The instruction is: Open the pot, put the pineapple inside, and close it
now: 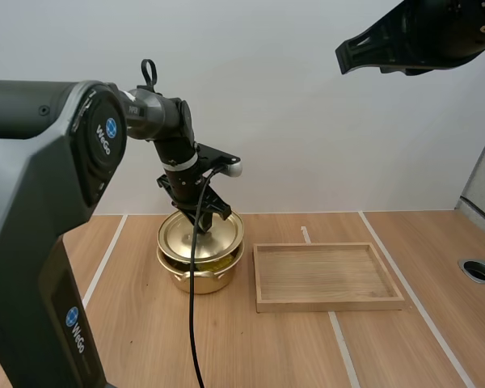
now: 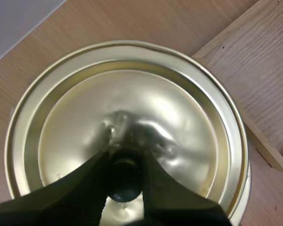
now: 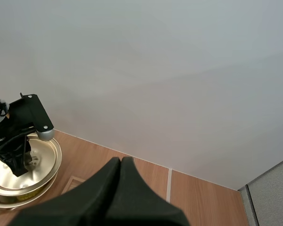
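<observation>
From above, the pot (image 1: 196, 279) is seen beside the tray (image 1: 331, 305), with the lid (image 1: 182, 234) over it. At the left wrist, the knob (image 2: 125, 183) is pinched by the left gripper (image 2: 125, 160); the lid should be kept level. At the right wrist, the right gripper (image 3: 120, 162) is seen pressed together, empty.

Soft, even light from overhead fills the high view. The white wall (image 1: 323, 121) is flat and bright, greyer toward 10 o'clock, and the table (image 1: 307, 347) carries no hard shadows. There is only a faint dark rim under the pot (image 1: 199, 279) toward 6 o'clock and thin shade along the inner walls of the wooden tray (image 1: 323, 303). The left arm (image 1: 40, 202) at 9 o'clock is deep matt black with a dull sheen. In the left wrist view the lid (image 2: 127, 94) glows with broad, milky glare. Around its knob (image 2: 125, 181) it mirrors the left gripper (image 2: 125, 157) as a smeared dark patch.
</observation>
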